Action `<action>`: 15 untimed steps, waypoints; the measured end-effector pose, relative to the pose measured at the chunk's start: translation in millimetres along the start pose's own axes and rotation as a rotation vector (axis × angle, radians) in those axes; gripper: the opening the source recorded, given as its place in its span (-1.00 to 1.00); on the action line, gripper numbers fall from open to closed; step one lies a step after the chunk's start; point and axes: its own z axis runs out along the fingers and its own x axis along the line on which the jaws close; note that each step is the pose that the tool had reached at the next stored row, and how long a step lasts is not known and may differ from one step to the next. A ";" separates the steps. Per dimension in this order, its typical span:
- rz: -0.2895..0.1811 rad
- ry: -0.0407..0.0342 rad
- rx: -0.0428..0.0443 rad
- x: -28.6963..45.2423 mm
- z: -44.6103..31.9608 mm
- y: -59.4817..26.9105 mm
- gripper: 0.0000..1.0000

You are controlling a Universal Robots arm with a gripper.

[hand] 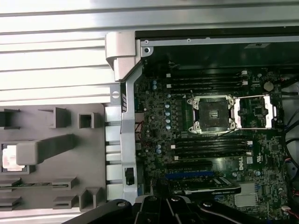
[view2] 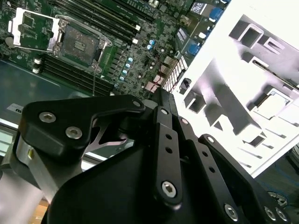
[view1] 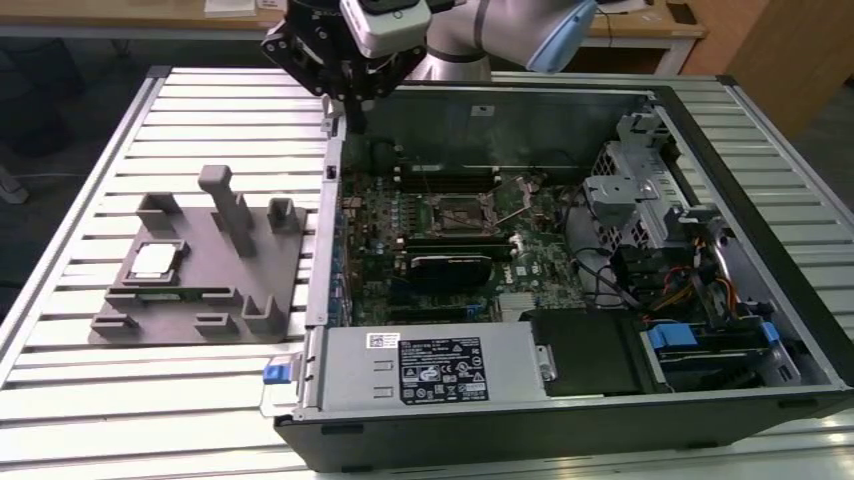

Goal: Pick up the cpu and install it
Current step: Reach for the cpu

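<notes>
Beside the open computer case (view1: 534,115), the flat silvery cpu (view1: 154,260) lies on a grey plastic fixture (view1: 274,280) among upright posts (view1: 227,205); tool (view1: 358,120), jaws together and empty, above the case's wall.

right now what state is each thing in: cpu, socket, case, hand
cpu, lying flat in the grey fixture, not yet picked up
socket, empty, its cover plate swung open
computer case, lying on its side, side panel off, inside exposed
hand, raised over the case's edge, clear of the cpu
</notes>
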 end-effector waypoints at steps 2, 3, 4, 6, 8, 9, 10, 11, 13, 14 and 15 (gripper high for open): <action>0.000 0.0000 0.0000 2.5 -0.1 -0.3 -0.79; 0.000 0.0000 0.0000 3.6 -0.1 -0.4 -0.79; 0.000 0.0000 0.0001 4.7 -0.2 -0.6 -0.79; 0.000 0.0000 0.0000 7.5 -0.2 -0.9 -0.79; 0.000 0.0001 0.0001 10.4 -0.4 -1.3 -0.79; 0.000 0.0000 0.0000 11.6 -0.4 -1.4 -0.79; 0.000 0.0000 0.0001 12.7 -0.4 -1.6 -0.79; 0.000 0.0000 0.0000 13.8 -0.4 -1.7 -0.79; 0.000 0.0000 0.0000 15.8 -0.5 -2.1 -0.79; 0.000 0.0001 0.0001 16.8 -0.5 -2.2 -0.79; 0.000 0.0000 0.0000 17.6 -0.5 -2.4 -0.79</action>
